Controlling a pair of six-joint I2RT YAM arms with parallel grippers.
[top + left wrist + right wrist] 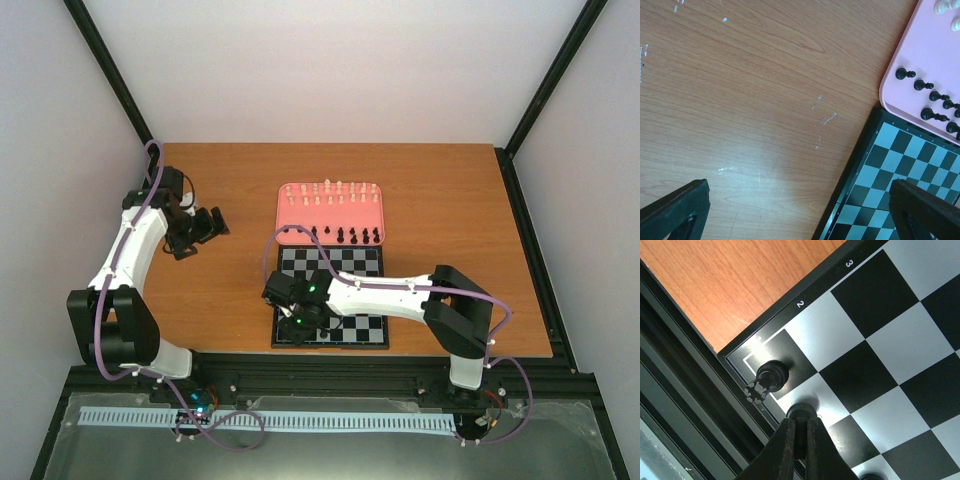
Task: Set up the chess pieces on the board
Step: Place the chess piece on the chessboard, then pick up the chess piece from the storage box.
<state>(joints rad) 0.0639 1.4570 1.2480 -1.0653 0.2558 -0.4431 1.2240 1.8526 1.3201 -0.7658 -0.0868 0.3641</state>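
1. Right gripper (801,429) (298,320): fingers pressed together on the head of a black chessman (801,412); the piece stands upright on a light square in the near edge row, just beside the corner square; its kind cannot be told; the top view places this gripper low over the board's near-left corner.
2. Black rook (771,377): upright on the dark corner square; just beside the pinched chessman, not touching it.
3. Third black piece (872,476): same edge row, cut off by the picture's lower edge; kind cannot be told.
4. Chessboard (335,262) (890,165) (880,365): flat on the table; glossy black and light squares, thin black frame with the numerals 2 and 3 along one side; its far edge meets the tray.
5. Pink tray (283,205) (920,55): directly behind the board; cream-white chessmen (330,192) (945,7) stand in rows in its far part; black chessmen (345,235) (925,85) stand along its near edge.
6. Left gripper (205,228) (800,185): fingers spread wide, nothing between them; held above bare wood left of the board and tray, well apart from the right gripper.
7. Table (450,200) (765,100) (715,285): brown wood grain; a few pale scuffs in the left wrist view.
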